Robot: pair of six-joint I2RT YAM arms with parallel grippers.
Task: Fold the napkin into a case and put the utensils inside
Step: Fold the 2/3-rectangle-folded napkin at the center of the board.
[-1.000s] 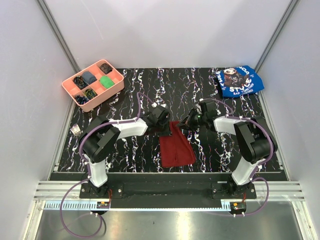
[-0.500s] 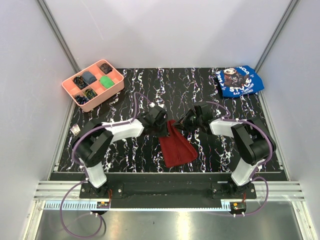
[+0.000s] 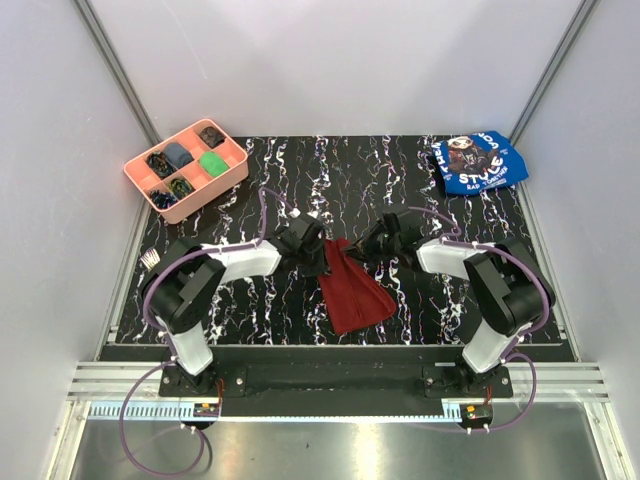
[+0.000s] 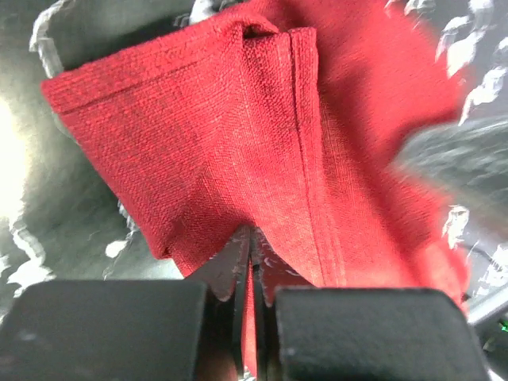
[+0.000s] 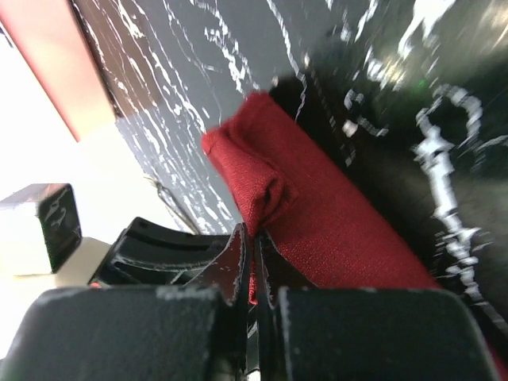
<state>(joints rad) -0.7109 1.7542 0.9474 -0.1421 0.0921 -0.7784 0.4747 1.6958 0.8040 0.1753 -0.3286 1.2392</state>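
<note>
The dark red napkin lies folded into a narrow strip in the middle of the black marble table, its far end lifted. My left gripper is shut on the napkin's far left corner; the cloth fills the left wrist view above the closed jaws. My right gripper is shut on the far right corner, and the right wrist view shows the folded red cloth pinched between the jaws. A silver fork lies at the table's left edge. Other utensils are not visible.
A pink compartment tray with small items stands at the back left. A blue printed cloth lies at the back right. White walls close in the table on three sides.
Both grippers have moved slightly to the left, carrying the napkin's far end with them. The napkin's near end has shifted and lies more slanted to the right.
</note>
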